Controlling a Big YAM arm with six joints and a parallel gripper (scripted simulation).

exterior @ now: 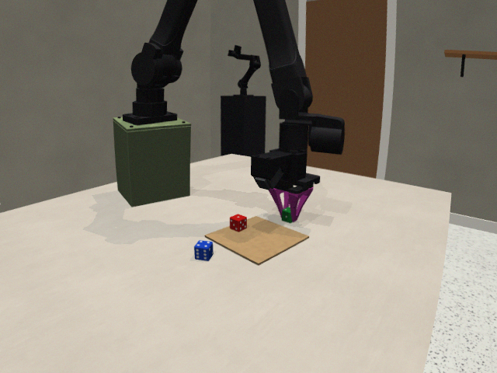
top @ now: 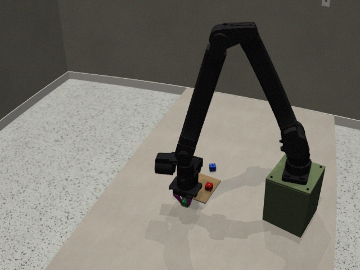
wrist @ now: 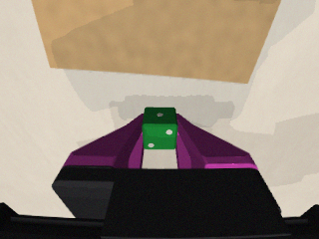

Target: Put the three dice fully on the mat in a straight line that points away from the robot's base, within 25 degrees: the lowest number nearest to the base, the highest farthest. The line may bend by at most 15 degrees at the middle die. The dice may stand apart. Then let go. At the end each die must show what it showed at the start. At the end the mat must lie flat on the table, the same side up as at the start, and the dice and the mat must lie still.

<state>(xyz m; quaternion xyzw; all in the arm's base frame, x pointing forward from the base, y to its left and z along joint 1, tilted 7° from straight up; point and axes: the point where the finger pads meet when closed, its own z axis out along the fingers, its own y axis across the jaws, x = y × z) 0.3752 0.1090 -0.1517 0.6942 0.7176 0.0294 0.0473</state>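
The green die (top: pixel 184 202) (exterior: pixel 286 215) (wrist: pixel 159 136) stands on the table just beyond the mat's edge, its top showing two. My gripper (top: pixel 185 204) (exterior: pixel 290 218) (wrist: pixel 159 119) points down with its purple fingers shut on the green die, one at each side. The tan mat (top: pixel 205 197) (exterior: pixel 261 249) (wrist: pixel 164 40) lies flat. The red die (top: pixel 208 186) (exterior: pixel 238 223) sits on the mat toward the base side, one on top. The blue die (top: pixel 212 167) (exterior: pixel 203 250) stands on the table off the mat, four on top.
The green base block (top: pixel 282 203) (exterior: pixel 154 160) carries the arm at the right in the top view. The blue die and the red die stand apart. The table's edge (exterior: pixel 441 256) shows at the right in the exterior view, well away from the gripper.
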